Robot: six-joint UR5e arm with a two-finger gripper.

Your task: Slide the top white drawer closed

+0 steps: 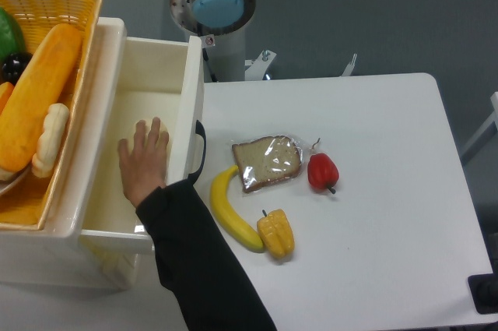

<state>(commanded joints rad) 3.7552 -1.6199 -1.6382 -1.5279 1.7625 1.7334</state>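
One view, overhead. The top white drawer (117, 152) stands pulled fully out at the left edge of the worktop (389, 191), its black handle (199, 152) facing the items. Closing is judged not begun. A human hand (142, 161) in a dark sleeve rests inside the drawer on a pale round object (158, 130); this blocks travel. The pincer is not visible, so its state cannot be told. Near the handle lie a banana (232, 210), bagged bread (268, 162), a red pepper (322, 171) and a yellow pepper (277, 233). A wicker basket (54, 4) sits at far left.
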